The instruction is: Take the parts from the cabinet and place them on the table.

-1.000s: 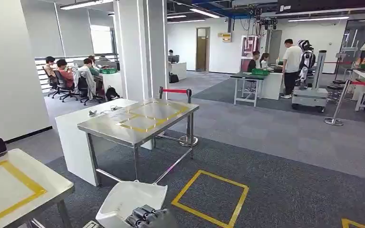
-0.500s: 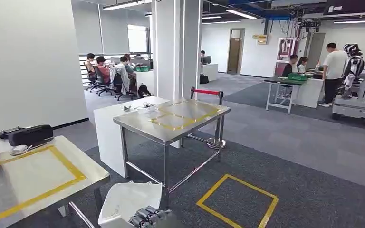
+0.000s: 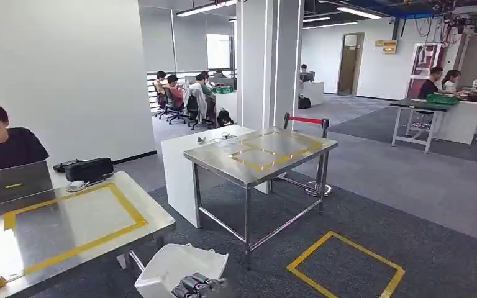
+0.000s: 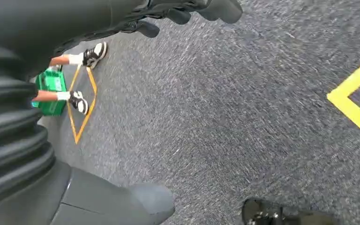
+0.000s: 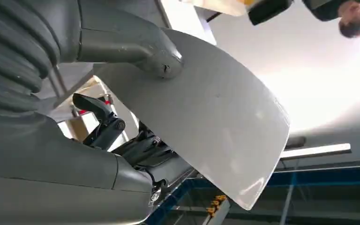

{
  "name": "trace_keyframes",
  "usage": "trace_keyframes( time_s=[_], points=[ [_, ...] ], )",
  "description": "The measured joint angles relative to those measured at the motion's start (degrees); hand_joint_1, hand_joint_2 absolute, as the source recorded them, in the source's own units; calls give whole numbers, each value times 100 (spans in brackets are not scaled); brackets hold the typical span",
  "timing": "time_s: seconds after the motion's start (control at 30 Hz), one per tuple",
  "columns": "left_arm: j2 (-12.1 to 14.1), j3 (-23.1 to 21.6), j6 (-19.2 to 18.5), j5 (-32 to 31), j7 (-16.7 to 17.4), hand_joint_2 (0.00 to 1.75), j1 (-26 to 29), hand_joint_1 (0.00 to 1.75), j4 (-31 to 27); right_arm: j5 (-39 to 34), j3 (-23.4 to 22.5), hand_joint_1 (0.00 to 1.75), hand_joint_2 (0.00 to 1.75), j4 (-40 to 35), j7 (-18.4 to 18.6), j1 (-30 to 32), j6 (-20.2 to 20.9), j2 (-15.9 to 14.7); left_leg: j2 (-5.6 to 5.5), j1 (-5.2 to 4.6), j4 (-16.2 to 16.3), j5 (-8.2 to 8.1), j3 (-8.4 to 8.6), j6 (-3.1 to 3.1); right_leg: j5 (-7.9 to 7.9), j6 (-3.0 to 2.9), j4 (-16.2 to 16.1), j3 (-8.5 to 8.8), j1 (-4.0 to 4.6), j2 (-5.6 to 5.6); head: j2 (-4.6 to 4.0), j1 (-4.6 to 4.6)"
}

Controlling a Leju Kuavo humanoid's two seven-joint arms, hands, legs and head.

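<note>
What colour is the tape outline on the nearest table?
Yellow; the tape on the table shows best in the head view.

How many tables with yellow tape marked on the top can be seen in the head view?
2. The near table is at lower left, beside the seated person. The steel table stands further ahead at centre, in front of the pillar. More may be hidden elsewhere.

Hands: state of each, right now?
Left hand: holds nothing, hangs over the carpet; open or closed cannot be told.
Right hand: grips the white curved part.
</note>
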Motion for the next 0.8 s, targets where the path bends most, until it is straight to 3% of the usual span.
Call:
trace_keyframes(
  time_s=[0.03, 0.13, 0.17, 0.2, 0.23, 0.27, 0.3, 0.33, 0.37, 0.4, 0.43, 0.47, 0.5, 0.57, 0.63, 0.67, 0.7, 0.73, 0.8],
  points=[
    [2, 0, -2, 2, -13, 175, -4, 0, -4, 2, 0, 175, 175, -9, 0, -5, 9, 0, -89, 19, -18, 61, 21, 83, -20, 30, 26, -10, 22, -33, 0, 7],
    [2, 0, -9, 31, -44, 175, 29, 0, -2, 7, 0, 175, 175, -37, 2, -7, 9, 0, -266, 2, 11, 77, -41, 181, -15, 87, 17, 7, 23, -186, 0, 22],
    [0, 0, -9, 33, -52, 175, 35, 0, 0, 9, 0, 175, 175, -48, 0, -10, 9, 0, -315, 43, -17, 108, -31, 228, -55, 131, 53, 0, 7, -147, 0, 20],
    [-4, 0, -9, 33, -63, 175, 34, 0, 0, 7, 0, 175, 175, -61, -4, -13, 9, 0, -362, 53, -17, 124, -44, 253, -191, 178, 210, -51, -23, 118, 0, 26],
    [-4, 0, -9, 35, -87, 175, 27, 0, 0, 4, 0, 175, 175, -65, -17, -17, 20, -4, -407, 65, -17, 138, -59, 275, -430, 215, 582, -211, -43, 325, 0, 33],
    [-4, 0, -9, 35, -94, 175, 17, 0, 0, -4, 0, 175, 175, -65, -18, -14, 37, -24, -468, 66, -15, 149, -79, 290, -672, 240, 1079, -442, -61, 424, 0, 37],
    [-7, 0, -9, 35, -96, 175, 17, 0, 0, -15, 0, 175, 175, -65, -26, -12, 48, -39, -538, 64, -7, 154, -99, 294, -859, 253, 1561, -674, -69, 447, 0, 42],
    [-7, 0, -9, 37, -96, 175, 22, 0, 0, -33, -2, 175, 175, -65, -37, -15, 53, -55, -605, 63, 2, 160, -117, 289, -920, 253, 1858, -829, -71, 448, 0, 42],
    [-7, 0, -9, 37, -98, 175, 30, 0, 0, -59, 0, 175, 175, -65, -55, -15, 70, -63, -670, 64, 10, 164, -125, 283, -839, 244, 1849, -836, -71, 454, 0, 44],
    [-7, 0, -9, 37, -105, 175, 32, 0, 0, -68, 0, 175, 175, -65, -63, -19, 70, -68, -737, 64, 15, 168, -125, 277, -645, 227, 1585, -712, -73, 462, 0, 44],
    [-13, 0, -9, 37, -111, 175, 29, 0, 4, -79, -2, 175, 175, -65, -70, -32, 70, -74, -812, 65, 18, 173, -120, 267, -364, 198, 1095, -463, -74, 496, 0, 44],
    [-20, 0, -9, 37, -116, 175, 23, 0, 4, -85, 0, 175, 175, -65, -70, -48, 68, -74, -887, 66, 20, 181, -117, 251, -91, 164, 501, -176, -74, 601, 0, 44],
    [-42, 0, -9, 35, -122, 175, 19, 0, 6, -98, -2, 175, 175, -65, -61, -58, 61, -79, -934, 89, 18, 193, -129, 231, -43, 120, 79, 4, -79, 872, 0, 44],
    [-44, 0, -2, 31, -122, 175, 12, 0, 4, -112, -2, 175, 175, -65, -31, -55, 50, -92, -1032, 80, 3, 228, -179, 132, -32, 140, 48, -2, -42, 780, 0, 50],
    [-44, 0, 0, 26, -118, 175, 34, 0, 7, -112, -2, 175, 175, -68, -15, -56, 46, -96, -1111, 102, -61, 269, -183, 48, -22, 94, 47, -8, -17, 716, 0, 42],
    [-30, 0, 9, 20, -98, 175, 43, 0, 7, -111, -2, 175, 175, -68, -13, -61, 35, -92, -1092, 84, -54, 270, -219, 16, 39, 33, -48, 18, -79, 630, 0, 39],
    [-44, 0, 13, 0, -90, 175, 49, 0, 11, -111, -2, 175, 175, -68, -11, -59, 29, -90, -798, 64, 39, 190, -249, 15, 60, 0, -84, 37, -77, 574, 0, 31],
    [-48, 0, 24, -9, -87, 175, 41, 0, 11, -111, -2, 175, 175, -68, 0, -64, 11, -92, -600, 56, 326, -29, -371, 0, 62, -44, -87, 33, -71, 521, 0, 15],
    [-39, 0, 44, -11, -83, 175, 27, 0, 9, -111, -4, 175, 175, -68, 0, -26, -18, -105, -511, 58, 1206, -486, -750, -38, 54, -58, -83, 20, -42, 387, 0, 11]
  ],
)
